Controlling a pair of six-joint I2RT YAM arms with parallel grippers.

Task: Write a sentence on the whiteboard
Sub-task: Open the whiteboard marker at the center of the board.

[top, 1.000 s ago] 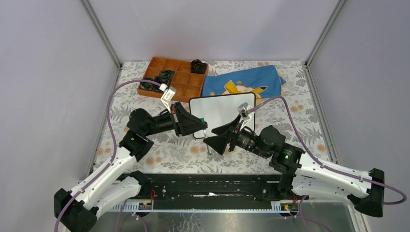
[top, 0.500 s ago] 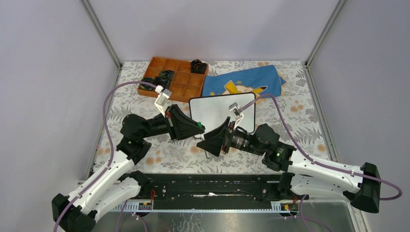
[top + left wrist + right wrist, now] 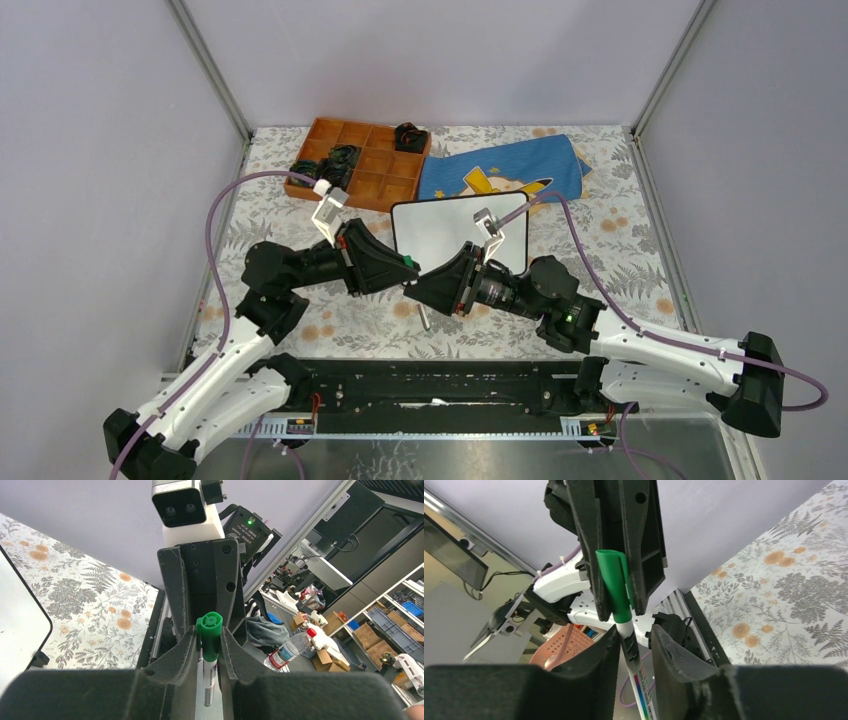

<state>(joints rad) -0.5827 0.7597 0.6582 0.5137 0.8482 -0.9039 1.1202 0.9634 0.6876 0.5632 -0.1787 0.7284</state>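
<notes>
**Operator:** Now that both arms have drawn back off the near edge of the whiteboard (image 3: 440, 225) and met nose to nose, what holds the marker (image 3: 616, 595)?

**Technician:** The left gripper (image 3: 209, 640) is clenched on the green cap (image 3: 210, 622). The right gripper (image 3: 635, 631) has narrowed around the white barrel (image 3: 640, 690) just below the cap. A gap shows on one side, so it is still closing, not yet grasping.

**Operator:** Meaning?

**Technician:** Judged to be the uncapping step. Once the right jaws seat, drawing the arms apart should free the tip. A premature pull risks slipping along the barrel.

**Operator:** And the board?

**Technician:** It sits on the floral table cover (image 3: 350, 310), just beyond the grippers, with the blue cloth (image 3: 520, 165) behind it. No writing shows on it.
</notes>
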